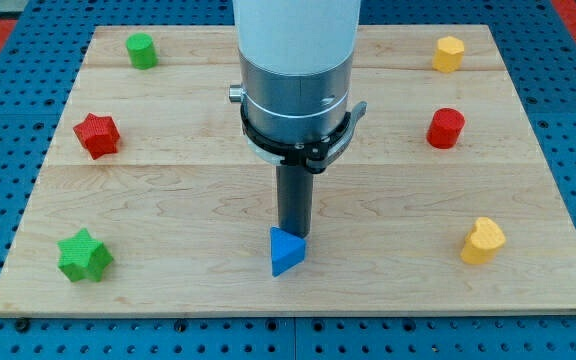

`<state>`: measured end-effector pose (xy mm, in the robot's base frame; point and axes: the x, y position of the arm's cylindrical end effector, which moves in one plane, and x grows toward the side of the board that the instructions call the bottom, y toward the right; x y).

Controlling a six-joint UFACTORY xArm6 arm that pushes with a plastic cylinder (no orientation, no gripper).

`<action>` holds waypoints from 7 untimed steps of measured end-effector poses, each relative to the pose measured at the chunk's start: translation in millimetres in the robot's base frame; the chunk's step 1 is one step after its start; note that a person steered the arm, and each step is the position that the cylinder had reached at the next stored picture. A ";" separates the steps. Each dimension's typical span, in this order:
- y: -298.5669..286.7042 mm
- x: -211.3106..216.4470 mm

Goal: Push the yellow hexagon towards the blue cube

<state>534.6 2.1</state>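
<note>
Camera view shows the wooden worktop [168, 190], then the arm [296, 70] hanging over its middle. No claw exists, so no grip state can be told; my tip [293, 232] touches the blue block [287, 251], which looks like a wedge, at bottom centre. Yellow hexagon [449, 53] sits top right, well apart. Others: yellow heart [483, 241], red cylinder [446, 128], red star [97, 135], green star [85, 256], green cylinder [142, 50].

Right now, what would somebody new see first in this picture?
First the big white and silver arm in the middle, coming down from the view's top. Its dark rod ends with my tip right behind a blue block near the board's bottom edge. Next come bright blocks round the edges, like the yellow hexagon at top right.
</note>
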 end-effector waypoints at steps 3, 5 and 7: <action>33.7 -83.7; 119.8 -188.6; 259.9 -193.6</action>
<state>341.0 262.0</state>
